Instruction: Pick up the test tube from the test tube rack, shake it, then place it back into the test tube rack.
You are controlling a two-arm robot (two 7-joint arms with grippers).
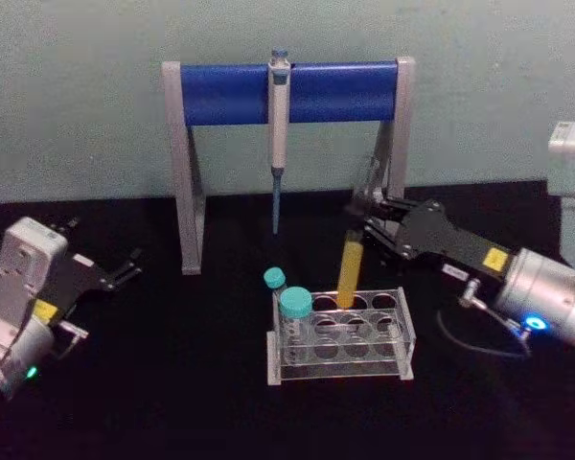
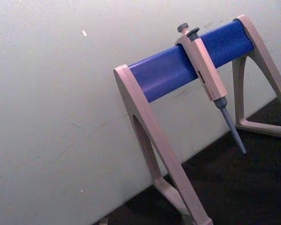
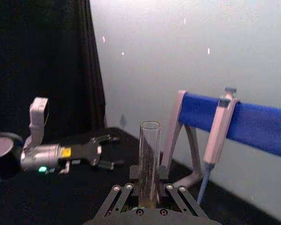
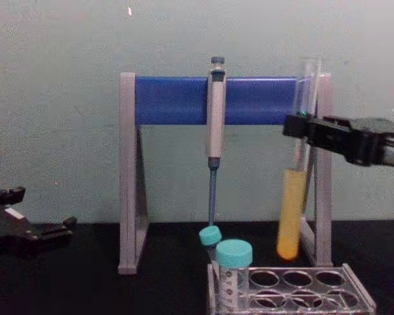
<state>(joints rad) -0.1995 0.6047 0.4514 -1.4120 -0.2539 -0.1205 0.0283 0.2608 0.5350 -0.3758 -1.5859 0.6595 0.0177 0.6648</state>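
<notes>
the test tube (image 4: 292, 213) hangs upright just above the test tube rack (image 4: 313, 289), its round bottom clear of the holes, with yellow-orange liquid in its lower part. i judge it light, stiff, slick and breakable, and its open top could spill in a hard shake. my right gripper (image 4: 301, 128) pinches the bare glass above the liquid, a sound place to hold. teal-capped tubes (image 4: 234, 252) stand at the rack's left end. my left gripper (image 1: 125, 269) rests spread, well apart.
</notes>
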